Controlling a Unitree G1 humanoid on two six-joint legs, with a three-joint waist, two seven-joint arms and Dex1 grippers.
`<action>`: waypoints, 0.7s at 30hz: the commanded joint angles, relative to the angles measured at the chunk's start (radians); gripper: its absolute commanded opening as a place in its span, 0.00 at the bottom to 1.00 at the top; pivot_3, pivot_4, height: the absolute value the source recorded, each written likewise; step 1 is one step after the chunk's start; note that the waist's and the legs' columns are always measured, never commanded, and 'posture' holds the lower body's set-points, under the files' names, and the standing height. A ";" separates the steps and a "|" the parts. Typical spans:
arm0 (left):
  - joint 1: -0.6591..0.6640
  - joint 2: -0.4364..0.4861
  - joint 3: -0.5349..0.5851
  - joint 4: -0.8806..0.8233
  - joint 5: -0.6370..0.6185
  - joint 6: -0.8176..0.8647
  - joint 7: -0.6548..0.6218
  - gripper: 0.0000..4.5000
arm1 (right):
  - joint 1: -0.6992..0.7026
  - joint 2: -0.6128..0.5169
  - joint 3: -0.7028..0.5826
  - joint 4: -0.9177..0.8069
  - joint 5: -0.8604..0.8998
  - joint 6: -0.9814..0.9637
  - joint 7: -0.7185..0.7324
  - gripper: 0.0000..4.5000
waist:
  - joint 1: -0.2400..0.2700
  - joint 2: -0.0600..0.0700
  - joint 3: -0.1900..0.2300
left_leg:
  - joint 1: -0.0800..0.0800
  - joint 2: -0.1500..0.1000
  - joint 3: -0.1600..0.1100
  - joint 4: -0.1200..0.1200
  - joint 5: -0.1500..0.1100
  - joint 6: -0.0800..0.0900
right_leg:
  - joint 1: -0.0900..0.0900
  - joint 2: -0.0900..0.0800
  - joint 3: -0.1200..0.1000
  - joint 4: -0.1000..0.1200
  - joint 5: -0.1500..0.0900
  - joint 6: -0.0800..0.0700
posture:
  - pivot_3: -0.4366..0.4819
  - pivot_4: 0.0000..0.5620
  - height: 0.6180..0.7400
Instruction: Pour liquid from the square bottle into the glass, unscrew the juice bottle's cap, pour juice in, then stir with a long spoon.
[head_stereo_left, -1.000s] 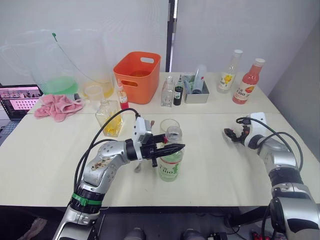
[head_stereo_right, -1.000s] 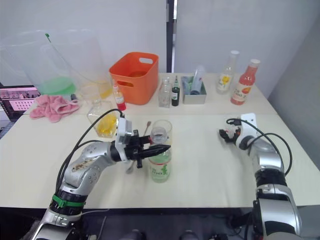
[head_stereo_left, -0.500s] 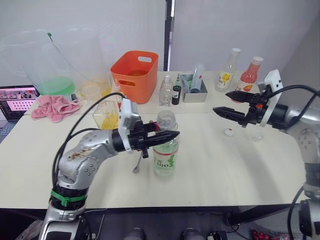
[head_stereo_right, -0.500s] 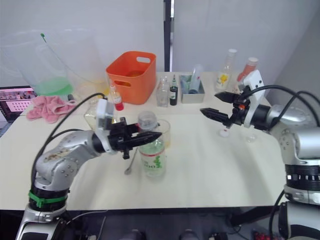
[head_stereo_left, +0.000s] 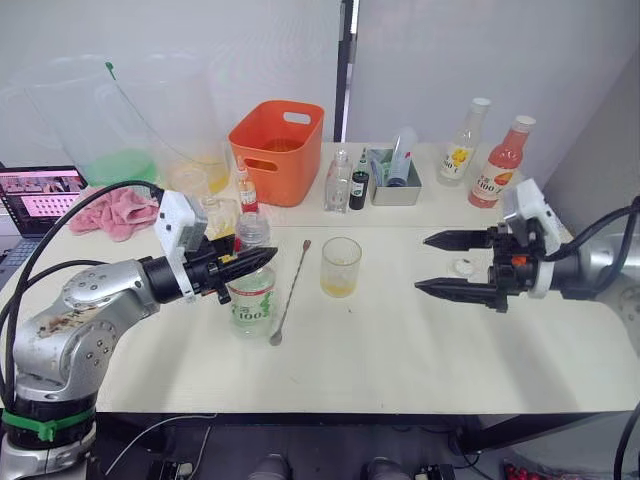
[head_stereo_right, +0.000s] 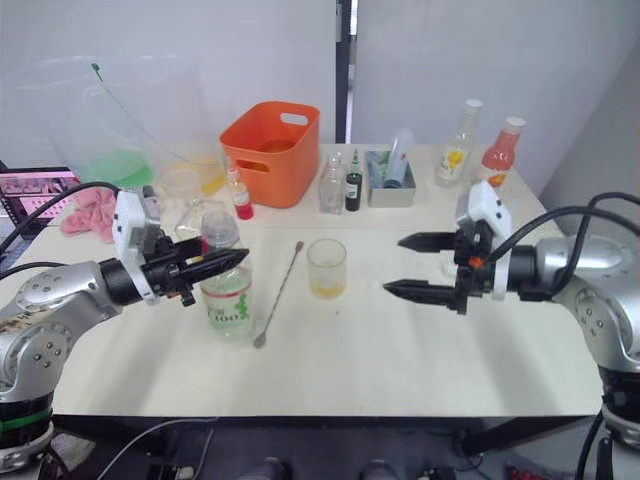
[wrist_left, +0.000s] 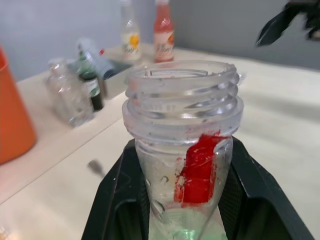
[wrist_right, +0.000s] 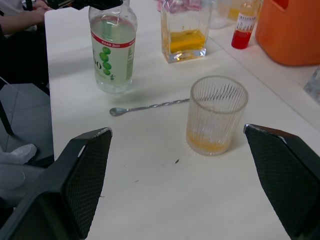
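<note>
- Left gripper (head_stereo_left: 252, 262) clamped on the neck of the juice bottle (head_stereo_left: 251, 298), just under the threads; the left wrist view shows the mouth bare, cap off. Bottle is held upright a little off the table (head_stereo_left: 400, 350), at about 9 o'clock from the glass (head_stereo_left: 340, 266), near but apart.
- Small white cap (head_stereo_left: 464, 266) lies on the table by the right gripper, at 3 o'clock from the glass.
- Glass upright at table centre, shallow amber layer in the bottom. Long spoon (head_stereo_left: 288, 292) lies flat between bottle and glass, bowl toward the near edge.
- Square bottle (wrist_right: 183, 30) stands at 10 o'clock from the glass, behind the juice bottle, some amber left in it.
- Right gripper (head_stereo_left: 452, 266) spread wide, holding nothing, hovering above the table at 3 o'clock from the glass, well apart.
- Step in hand, as I judge it: pouring the juice.
- To do it well: lift clear of the spoon, bring the mouth over the rim before tilting, tilt slowly since the bottle looks fairly full.
- Neck grip is high, so the body may swing; keep the motion smooth.
- Glass is light and unheld; don't knock the rim.
</note>
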 joint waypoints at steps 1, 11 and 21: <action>-0.058 0.000 -0.055 0.016 0.087 -0.088 0.001 0.27 | 0.020 0.023 -0.056 -0.061 0.051 -0.002 -0.037 1.00 | 0.000 0.000 0.000 | 0.000 0.000 0.000 0.000 0.000 0.000 | 0.000 0.000 0.000 0.000 0.000 0.000 | 0.48 0.27 1.00; -0.304 -0.101 -0.243 0.418 0.344 -0.435 -0.098 0.27 | 0.054 0.044 -0.077 -0.138 0.055 0.005 -0.167 1.00 | -0.001 -0.001 0.001 | -0.001 -0.001 0.000 0.001 0.000 0.000 | 0.000 0.000 0.000 0.000 0.000 0.000 | 0.48 0.27 1.00; -0.570 -0.255 -0.324 0.947 0.570 -0.926 -0.106 0.27 | 0.076 0.053 -0.105 -0.212 0.095 0.053 -0.300 1.00 | -0.005 -0.003 0.001 | -0.009 -0.001 0.001 0.002 0.000 0.000 | -0.010 -0.001 0.000 0.004 0.000 0.000 | 0.48 0.27 1.00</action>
